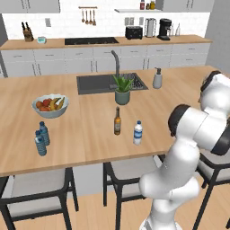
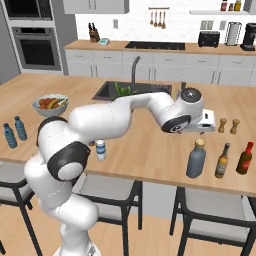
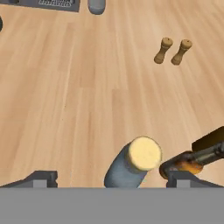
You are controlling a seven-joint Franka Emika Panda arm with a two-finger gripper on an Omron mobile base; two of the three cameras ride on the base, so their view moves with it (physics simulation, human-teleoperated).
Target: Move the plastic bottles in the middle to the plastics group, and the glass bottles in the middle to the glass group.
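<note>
The gripper is released – the grey-blue bottle stands below its jaws, untouched. Beside it: one brown bottle, one red bottle – two shakers.

7 bottles, 2 shakers
</note>
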